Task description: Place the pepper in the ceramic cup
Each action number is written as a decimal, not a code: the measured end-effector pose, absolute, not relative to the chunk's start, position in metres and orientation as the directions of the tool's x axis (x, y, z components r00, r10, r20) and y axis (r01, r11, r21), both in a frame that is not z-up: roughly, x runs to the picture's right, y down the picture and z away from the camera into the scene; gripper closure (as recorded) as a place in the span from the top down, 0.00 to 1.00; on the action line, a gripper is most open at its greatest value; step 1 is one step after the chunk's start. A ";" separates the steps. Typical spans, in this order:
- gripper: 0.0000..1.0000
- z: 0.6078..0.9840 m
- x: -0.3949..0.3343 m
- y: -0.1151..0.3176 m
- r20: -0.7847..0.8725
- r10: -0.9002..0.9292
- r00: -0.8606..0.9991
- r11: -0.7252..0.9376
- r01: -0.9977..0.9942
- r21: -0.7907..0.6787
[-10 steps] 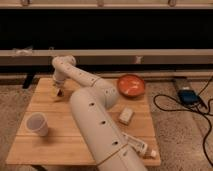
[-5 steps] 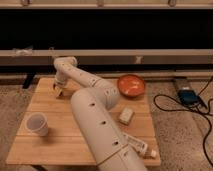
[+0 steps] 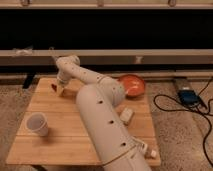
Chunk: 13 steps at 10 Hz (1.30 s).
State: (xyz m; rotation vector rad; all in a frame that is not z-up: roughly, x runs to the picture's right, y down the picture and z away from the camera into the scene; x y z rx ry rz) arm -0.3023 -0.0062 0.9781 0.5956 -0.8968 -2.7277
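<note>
The pepper [image 3: 53,88] is a small dark-red sliver at the far left of the wooden table [image 3: 60,145], only partly showing. My gripper [image 3: 58,89] is down at the table's surface right on it, at the end of the white arm that reaches from the lower right. The fingers are shut with the pepper between them. The ceramic cup [image 3: 37,124] stands upright near the table's front left, well apart from the gripper and closer to the camera.
An orange bowl [image 3: 132,84] sits at the table's back right. A small pale block [image 3: 126,116] lies near the right edge. On the floor to the right are a blue device [image 3: 187,96] and black cables. A dark wall with a rail runs behind.
The gripper's fingers have closed at the pepper's spot. The arm has hardly shifted, and the cup and bowl have not moved.
</note>
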 end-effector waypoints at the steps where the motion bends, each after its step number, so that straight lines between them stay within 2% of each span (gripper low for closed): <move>1: 0.00 0.971 -0.297 -0.014 -0.322 -0.314 -0.893 -0.804 0.070 0.590; 4: 0.00 0.938 -0.286 -0.026 -0.385 -0.257 -0.887 -0.849 0.017 0.527; 13: 0.00 0.782 -0.207 -0.034 -0.518 -0.019 -0.855 -0.945 -0.154 0.289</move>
